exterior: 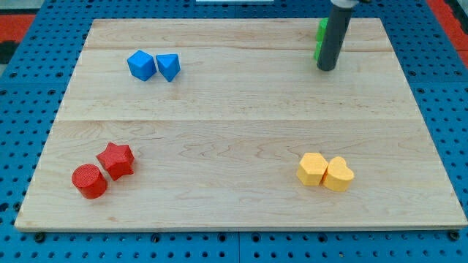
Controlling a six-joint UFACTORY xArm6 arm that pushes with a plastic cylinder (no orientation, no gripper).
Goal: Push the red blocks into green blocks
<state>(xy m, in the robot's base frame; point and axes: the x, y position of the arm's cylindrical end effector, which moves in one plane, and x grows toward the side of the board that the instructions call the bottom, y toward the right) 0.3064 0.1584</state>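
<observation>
1. At about 8 o'clock on the board (pixel 241 212) we found the red cylinder (pixel 89 181) and the red star (pixel 116 160) touching each other, the star up and to the right of the cylinder.
2. At about 11 o'clock sat two blue blocks (pixel 153 66), side by side and touching, well apart from the reds.
3. At about 1 o'clock, near the top edge, our tip (pixel 326 69) stood just in front of the green blocks (pixel 321 31), which the rod largely hid, so we could not make out their shapes. The rod has no jaws and held nothing.
4. At about 4 o'clock lay two yellow blocks (pixel 325 172), touching.
5. We judged the task not started: both reds were at the opposite corner from the greens, and the whole diagonal push was left, passing between the blue and yellow pairs.
</observation>
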